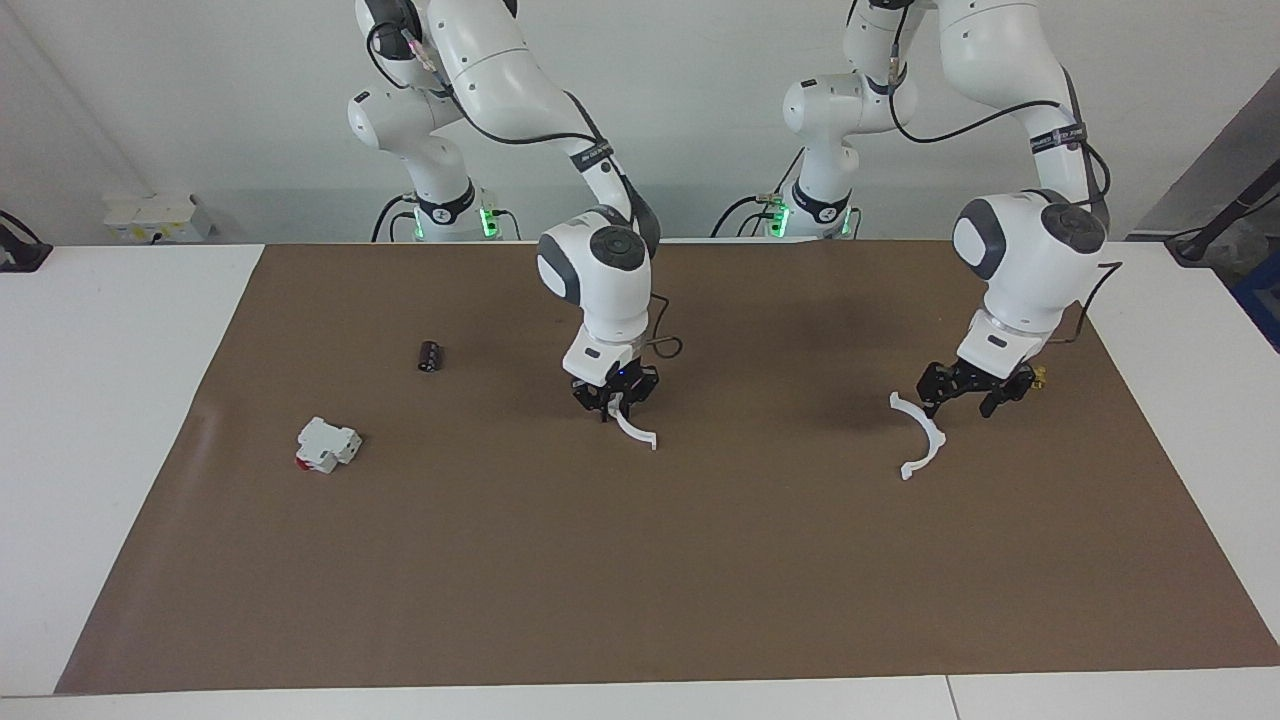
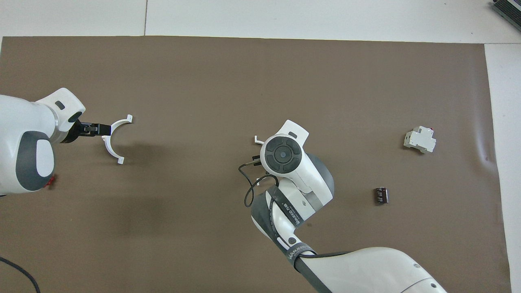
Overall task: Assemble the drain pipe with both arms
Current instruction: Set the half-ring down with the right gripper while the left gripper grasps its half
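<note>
The drain pipe lies as two separate white half-ring arcs on the brown mat. One arc (image 1: 938,432) (image 2: 107,147) is toward the left arm's end. My left gripper (image 1: 962,398) (image 2: 93,129) is open and low beside this arc's outer curve, on the side nearer the left arm's end. The other arc (image 1: 635,432) is at mid-table, and only its end tips show from overhead. My right gripper (image 1: 615,405) is down at this arc's middle. Its wrist hides it from overhead.
A white blocky part with a red end (image 1: 327,445) (image 2: 419,140) and a small black cylinder (image 1: 430,356) (image 2: 381,195) lie toward the right arm's end. A red and yellow valve (image 1: 1040,375) (image 2: 51,182) shows partly from under the left arm.
</note>
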Available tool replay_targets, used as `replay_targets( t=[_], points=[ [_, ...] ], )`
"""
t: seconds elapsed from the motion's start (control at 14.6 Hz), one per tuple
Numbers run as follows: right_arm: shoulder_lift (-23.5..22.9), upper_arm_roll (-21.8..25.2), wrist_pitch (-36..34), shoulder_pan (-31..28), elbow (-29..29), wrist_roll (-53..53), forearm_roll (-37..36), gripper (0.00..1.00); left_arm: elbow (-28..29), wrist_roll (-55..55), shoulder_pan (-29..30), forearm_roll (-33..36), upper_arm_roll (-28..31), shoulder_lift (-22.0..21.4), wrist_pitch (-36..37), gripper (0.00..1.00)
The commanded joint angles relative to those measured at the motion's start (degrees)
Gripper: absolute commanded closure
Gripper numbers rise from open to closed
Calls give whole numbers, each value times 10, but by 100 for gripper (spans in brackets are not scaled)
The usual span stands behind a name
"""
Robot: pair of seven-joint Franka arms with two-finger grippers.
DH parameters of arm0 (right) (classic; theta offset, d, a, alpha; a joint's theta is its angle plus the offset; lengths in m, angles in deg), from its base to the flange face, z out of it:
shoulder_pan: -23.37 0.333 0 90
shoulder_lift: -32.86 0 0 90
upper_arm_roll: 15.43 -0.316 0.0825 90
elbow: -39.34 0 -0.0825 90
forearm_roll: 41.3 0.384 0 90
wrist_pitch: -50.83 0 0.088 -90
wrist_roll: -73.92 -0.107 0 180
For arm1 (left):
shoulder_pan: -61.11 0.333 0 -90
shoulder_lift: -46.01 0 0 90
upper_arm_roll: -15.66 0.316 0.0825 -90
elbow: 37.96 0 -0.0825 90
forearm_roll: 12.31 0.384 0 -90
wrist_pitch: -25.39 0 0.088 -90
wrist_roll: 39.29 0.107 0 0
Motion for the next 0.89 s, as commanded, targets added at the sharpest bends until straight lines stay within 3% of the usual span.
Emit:
replay_targets(
  t=[0.0,0.21,0.34,0.75,0.82],
  points=[
    [24,-1,5,-3,4,-19,-7,0,3,10,13,9,-4,22,-29,9],
    [82,1,-52,-29,-11,-23,7,0,3,61,13,9,-4,46,-42,16],
    [121,2,-102,-64,-25,-19,7,0,5,61,13,9,-4,66,-74,16],
    [185,6,-216,-181,-62,15,8,0,12,56,9,8,-4,64,-68,17],
    [197,5,-239,-200,-66,21,9,0,12,56,9,8,-4,64,-66,22]
  ],
)
